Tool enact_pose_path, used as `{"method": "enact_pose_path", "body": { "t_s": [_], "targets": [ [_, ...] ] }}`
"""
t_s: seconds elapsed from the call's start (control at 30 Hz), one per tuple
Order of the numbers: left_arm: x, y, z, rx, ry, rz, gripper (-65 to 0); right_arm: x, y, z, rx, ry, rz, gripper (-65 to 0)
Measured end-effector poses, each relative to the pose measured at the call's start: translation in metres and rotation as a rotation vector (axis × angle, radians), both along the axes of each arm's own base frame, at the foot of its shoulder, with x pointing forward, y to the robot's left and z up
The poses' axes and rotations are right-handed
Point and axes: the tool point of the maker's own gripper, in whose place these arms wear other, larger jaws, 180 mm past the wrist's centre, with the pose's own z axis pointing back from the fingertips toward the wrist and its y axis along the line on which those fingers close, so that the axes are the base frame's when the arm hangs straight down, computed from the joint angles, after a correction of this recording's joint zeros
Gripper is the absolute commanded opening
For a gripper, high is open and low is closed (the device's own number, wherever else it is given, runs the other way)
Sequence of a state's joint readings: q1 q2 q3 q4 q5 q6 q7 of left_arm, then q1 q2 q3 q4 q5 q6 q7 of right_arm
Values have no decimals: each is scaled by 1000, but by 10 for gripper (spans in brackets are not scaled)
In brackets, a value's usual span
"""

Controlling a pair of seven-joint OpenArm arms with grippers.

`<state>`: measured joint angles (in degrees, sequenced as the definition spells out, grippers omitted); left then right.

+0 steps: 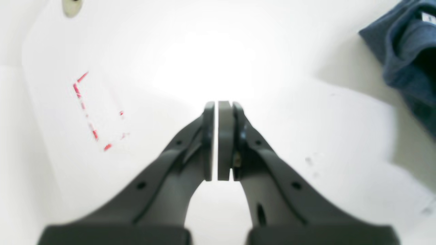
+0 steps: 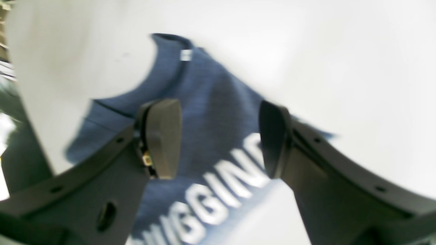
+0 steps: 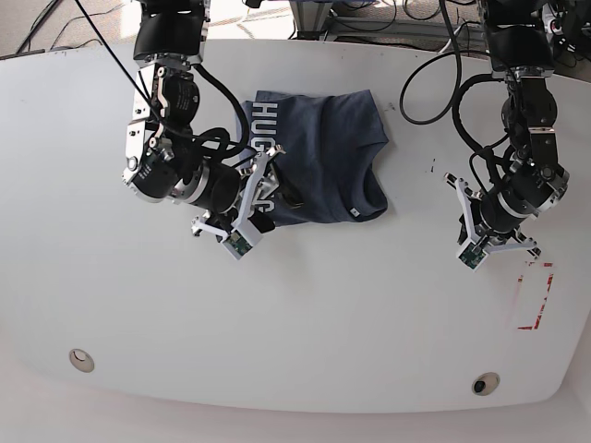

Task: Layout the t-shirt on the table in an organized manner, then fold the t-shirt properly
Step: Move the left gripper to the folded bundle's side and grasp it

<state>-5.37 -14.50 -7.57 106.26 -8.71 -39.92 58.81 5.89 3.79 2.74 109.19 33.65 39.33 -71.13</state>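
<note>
white table (image 3: 305,332) seen from above. navy t-shirt (image 3: 323,152) bunched in a rough rectangle near the far middle, white letters along its left edge, collar and small tag at the lower right corner. right gripper (image 3: 261,185) over the shirt's lettered left edge, fingers spread. left gripper (image 3: 491,217) above bare table well right of the shirt, near the red rectangle outline (image 3: 534,297). two grommet holes (image 3: 81,359) near the front edge. black cables (image 3: 434,101) trail from the arms.

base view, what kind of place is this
Likely a robotics lab: two arms over a white table holding only a t-shirt, a red rectangle outline marked on it, and cables behind.
</note>
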Motion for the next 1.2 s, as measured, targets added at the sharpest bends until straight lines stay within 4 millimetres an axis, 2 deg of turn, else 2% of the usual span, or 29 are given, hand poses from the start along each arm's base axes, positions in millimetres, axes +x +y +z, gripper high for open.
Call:
{"method": "enact_pose_path", "body": {
  "t_s": [0.07, 0.13, 0.2, 0.23, 0.27, 0.5, 0.6, 0.77, 0.97, 1.07, 1.2],
  "targets": [
    [1, -16, 1, -57, 7, -10, -650, 10, -9, 8, -21, -36, -7, -363],
    [3, -39, 3, -139, 2, -40, -650, 20, -14, 18, -29, -68, -16, -441],
    [3, -59, 6, -206, -3, -71, -650, 30, -17, 26, -28, -93, -17, -552],
    [2, -68, 6, -224, -3, -84, -650, 34, -17, 28, -24, -96, -17, -580],
    [2, -71, 5, -230, -1, -88, -650, 36, -18, 30, -23, -101, -17, -642],
    [-18, -99, -15, -232, 68, -154, -650, 40, -24, 3, -38, -11, -30, -637],
    [-36, -113, -30, -263, 123, -167, -650, 41, -19, 1, -10, -15, -26, -647],
    [-61, -142, -38, -400, 179, -198, -650, 36, -1, -10, -5, -14, 55, -647],
    [-78, -151, -48, -442, 223, -190, -650, 23, 9, -34, 15, 38, 96, -647],
    [-84, -152, -56, -452, 248, -183, -650, 20, 7, -44, 47, 56, 79, -647],
    [-95, -152, -79, -465, 328, -164, -650, 17, -5, -65, 61, 103, 42, -647]
  ]
}}
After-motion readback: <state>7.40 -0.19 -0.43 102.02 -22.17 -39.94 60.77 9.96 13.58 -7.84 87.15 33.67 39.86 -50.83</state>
